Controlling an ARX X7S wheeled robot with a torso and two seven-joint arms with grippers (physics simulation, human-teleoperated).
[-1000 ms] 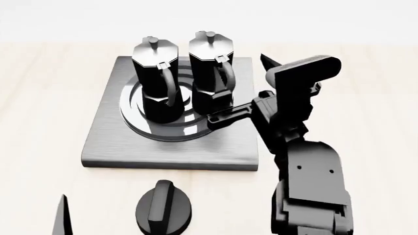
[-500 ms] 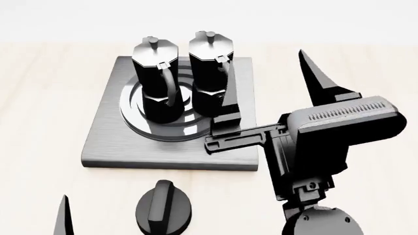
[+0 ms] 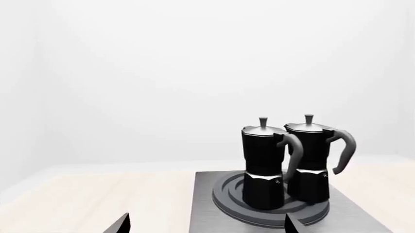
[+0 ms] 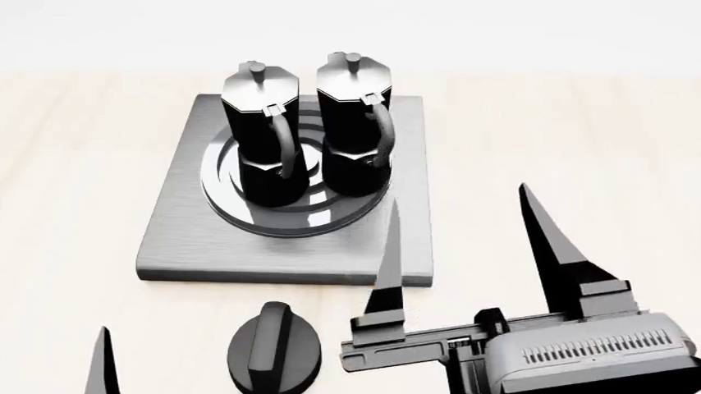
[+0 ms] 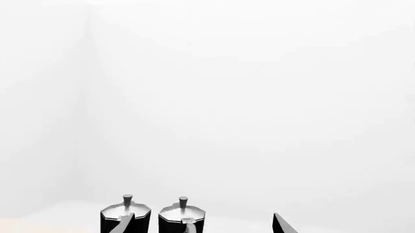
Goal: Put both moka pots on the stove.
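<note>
Both moka pots stand upright side by side on the dark rings of the stove [image 4: 176, 238], handles toward me: the left pot [image 4: 261, 139] and the right pot [image 4: 354, 123]. My right gripper [image 4: 458, 197] is open and empty, well short of the stove's near right corner, fingers pointing at the pots. The right wrist view shows the silver lids and the tops of the black bodies of the pots [image 5: 181, 216], far off. My left gripper [image 3: 207, 221] is open and empty, level with the stove [image 3: 207, 204] and apart from the pots [image 3: 263, 165]. In the head view only one left finger [image 4: 104, 365] shows, at the lower left.
A squat round black knob [image 4: 274, 349] lies on the light wooden table [image 4: 570, 131] just in front of the stove, between my two grippers. A white wall stands behind the table.
My right gripper has drawn back from beside the right pot's handle toward me, staying open. Both pots have stayed put on the stove. The left arm has not moved.
</note>
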